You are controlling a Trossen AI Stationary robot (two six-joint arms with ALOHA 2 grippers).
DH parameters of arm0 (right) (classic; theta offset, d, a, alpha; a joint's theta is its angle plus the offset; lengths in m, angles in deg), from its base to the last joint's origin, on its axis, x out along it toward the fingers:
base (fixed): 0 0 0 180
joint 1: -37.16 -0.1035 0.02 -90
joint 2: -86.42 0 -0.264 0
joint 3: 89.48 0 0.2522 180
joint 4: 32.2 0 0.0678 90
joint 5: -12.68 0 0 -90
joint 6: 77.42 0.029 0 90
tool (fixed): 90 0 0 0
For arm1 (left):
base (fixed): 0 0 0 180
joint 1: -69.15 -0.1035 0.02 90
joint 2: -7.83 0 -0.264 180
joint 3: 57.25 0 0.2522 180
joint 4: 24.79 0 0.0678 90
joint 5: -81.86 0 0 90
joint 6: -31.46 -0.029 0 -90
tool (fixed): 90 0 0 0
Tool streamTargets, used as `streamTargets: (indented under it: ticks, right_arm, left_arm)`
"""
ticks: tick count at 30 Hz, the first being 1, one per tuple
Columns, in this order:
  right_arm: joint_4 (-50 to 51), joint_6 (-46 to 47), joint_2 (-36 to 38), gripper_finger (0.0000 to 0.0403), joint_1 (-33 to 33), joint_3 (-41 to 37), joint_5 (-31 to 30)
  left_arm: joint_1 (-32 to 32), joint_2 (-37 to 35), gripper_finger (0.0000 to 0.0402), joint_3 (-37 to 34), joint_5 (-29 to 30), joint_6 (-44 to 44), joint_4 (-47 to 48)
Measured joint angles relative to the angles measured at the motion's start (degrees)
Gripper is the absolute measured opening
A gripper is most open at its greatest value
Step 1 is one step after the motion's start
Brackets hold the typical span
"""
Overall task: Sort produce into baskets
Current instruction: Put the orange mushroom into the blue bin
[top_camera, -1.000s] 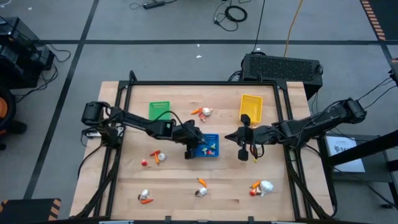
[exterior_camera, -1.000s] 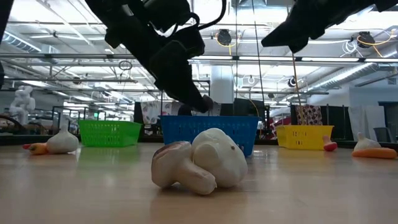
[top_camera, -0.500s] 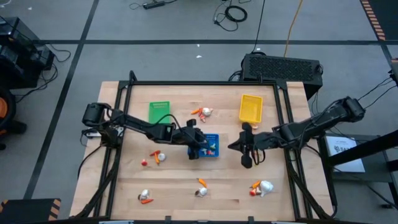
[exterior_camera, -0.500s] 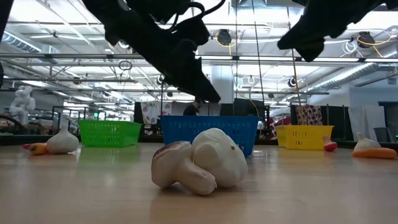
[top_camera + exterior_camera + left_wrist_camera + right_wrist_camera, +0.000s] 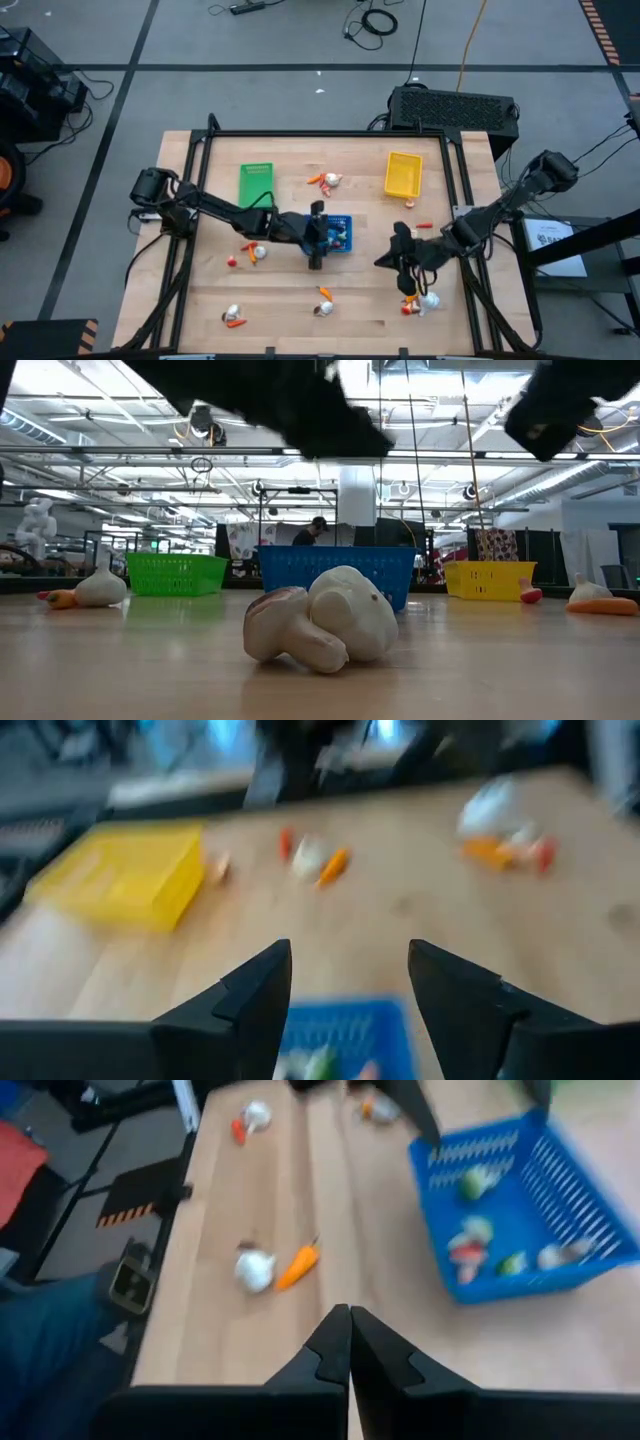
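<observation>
Left gripper (image 5: pixel 316 262) apart, empty beside blue basket (image 5: pixel 338 233). Right gripper (image 5: pixel 407 284) together; must part to pick garlic (image 5: pixel 428 300).

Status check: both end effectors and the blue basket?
Left end effector open, empty, beside blue basket. Right end effector shut, empty, near front-right garlic. Nothing blocking.

overhead, table-level, two wrist views, blue basket (image 5: pixel 338 233) shared

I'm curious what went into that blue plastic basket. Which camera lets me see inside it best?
The right wrist view: the blue perforated plastic basket is seen from above, small white, green and red toy pieces inside. The high view shows it tiny, the low view only its side wall, the left wrist view just a blurred part with some pieces inside.
</observation>
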Motion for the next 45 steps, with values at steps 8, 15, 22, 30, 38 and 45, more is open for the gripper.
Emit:
streamTargets:
  ticks: [8, 15, 22, 30, 38, 45]
  right_arm:
    - [0.0, 6.3, -5.0, 0.0, -10.6, 0.0, -8.1]
    - [0.0, 7.0, -2.6, 0.0, -16.3, 0.0, -10.5]
    - [0.8, 7.2, -1.2, 0.0, -20.9, 0.0, -10.6]
    - [13.4, 16.2, 3.5, 0.0, -24.8, 0.0, -20.4]
    - [15.4, 16.2, 5.9, 0.0, -27.2, 0.0, -25.4]
    - [15.4, 15.1, 5.9, 0.0, -27.4, 0.0, -25.6]
  left_arm:
    - [7.7, 6.1, 0.021, 5.4, 0.1, -0.6, -8.4]
    - [12.1, 21.9, 0.021, 22.2, 0.6, -3.8, -6.2]
    - [11.2, 33.3, 0.021, 38.2, -1.6, -5.1, -0.2]
    - [10.2, 43.5, 0.021, 49.1, -3.5, -5.1, -0.1]
    - [9.6, 49.9, 0.021, 55.3, -5.5, -5.0, 1.5]
    - [9.7, 49.9, 0.021, 55.4, -9.2, -5.0, 1.3]
